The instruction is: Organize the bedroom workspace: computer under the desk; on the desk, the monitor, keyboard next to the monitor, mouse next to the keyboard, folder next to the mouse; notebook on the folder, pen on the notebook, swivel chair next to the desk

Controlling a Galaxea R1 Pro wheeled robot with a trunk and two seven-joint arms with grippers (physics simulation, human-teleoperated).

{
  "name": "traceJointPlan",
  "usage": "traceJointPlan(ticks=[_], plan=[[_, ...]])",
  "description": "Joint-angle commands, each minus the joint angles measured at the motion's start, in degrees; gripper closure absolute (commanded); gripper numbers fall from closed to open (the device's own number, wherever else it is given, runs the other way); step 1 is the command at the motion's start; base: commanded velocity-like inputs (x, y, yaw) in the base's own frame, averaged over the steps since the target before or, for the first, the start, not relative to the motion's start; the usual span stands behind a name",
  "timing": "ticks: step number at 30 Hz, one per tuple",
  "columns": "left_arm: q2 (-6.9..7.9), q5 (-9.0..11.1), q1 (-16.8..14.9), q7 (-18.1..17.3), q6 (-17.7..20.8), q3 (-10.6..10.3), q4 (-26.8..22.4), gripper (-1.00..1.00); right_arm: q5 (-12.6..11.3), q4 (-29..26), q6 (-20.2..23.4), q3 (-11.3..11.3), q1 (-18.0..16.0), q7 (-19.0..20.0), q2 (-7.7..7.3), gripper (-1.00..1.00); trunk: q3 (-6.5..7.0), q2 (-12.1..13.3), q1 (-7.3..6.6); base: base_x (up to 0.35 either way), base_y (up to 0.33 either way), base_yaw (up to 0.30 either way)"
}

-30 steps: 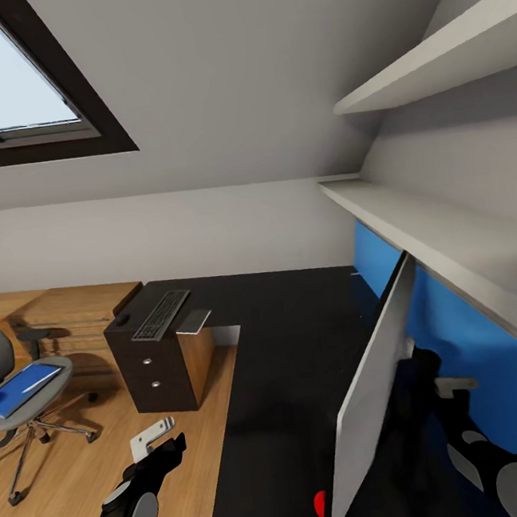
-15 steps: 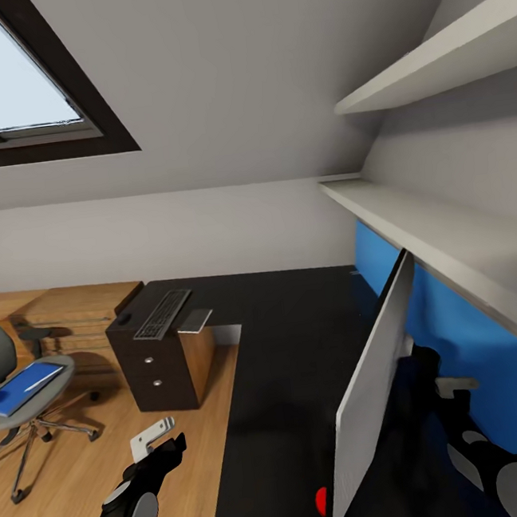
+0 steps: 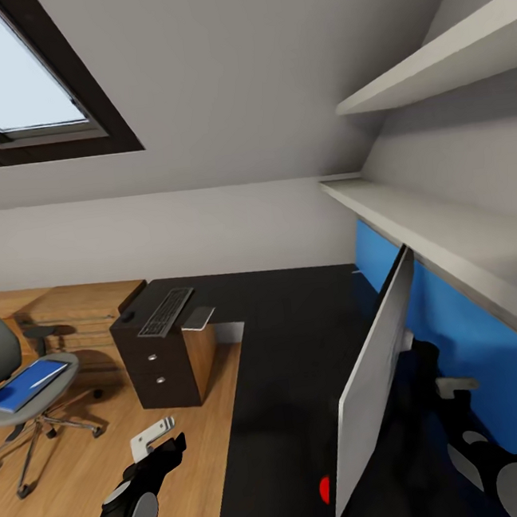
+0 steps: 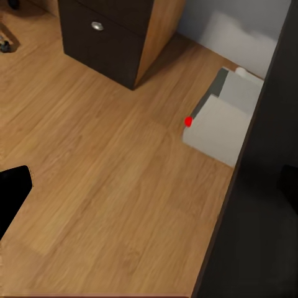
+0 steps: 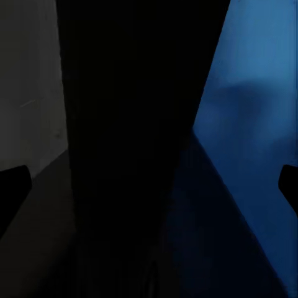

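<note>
The black desk (image 3: 285, 352) runs from its drawer end toward me. On that far end lie the keyboard (image 3: 165, 312), the tiny mouse (image 3: 126, 315) and a small grey flat notebook (image 3: 197, 318). The monitor (image 3: 378, 389) stands edge-on at the right, its pale back facing me. Behind it my right gripper (image 3: 425, 356) is open, its fingertips (image 5: 13, 185) wide apart between the monitor's back and the blue panel (image 5: 254, 124). My left gripper (image 3: 171, 445) hangs open over the floor. The blue folder (image 3: 24, 384) lies on the swivel chair (image 3: 0, 352). The grey computer (image 4: 223, 118) sits under the desk.
A low light-wood cabinet (image 3: 72, 312) stands behind the chair against the wall. Two pale shelves (image 3: 448, 229) run above the blue wall panel (image 3: 477, 346). A skylight (image 3: 14, 85) is at the upper left. Open wood floor (image 3: 90, 470) lies between chair and desk.
The whole picture has shifted a little, so the camera has moved. Both arms keep their places in it, and the things on the desk and chair stay put.
</note>
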Motion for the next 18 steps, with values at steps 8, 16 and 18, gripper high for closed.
traceJointPlan(ticks=[8,16,18], plan=[[0.07,0.5,-0.1,0.6,0.1,-0.1,-0.1,-1.0,-0.5,0.0,-0.2,0.4,-0.1,-0.1,0.0,-1.0,-0.13,-0.1,0.01,-0.289,0.109,0.0],[0.07,0.5,-0.1,0.6,0.1,-0.1,-0.1,-1.0,-0.5,0.0,-0.2,0.5,-0.1,-0.1,0.0,-1.0,-0.13,-0.1,0.01,-0.322,0.096,0.0],[0.07,0.5,-0.1,0.6,0.1,-0.1,-0.1,-1.0,-0.5,0.0,-0.2,0.5,-0.1,-0.1,0.0,-1.0,-0.13,-0.1,0.01,-0.323,0.099,0.0]])
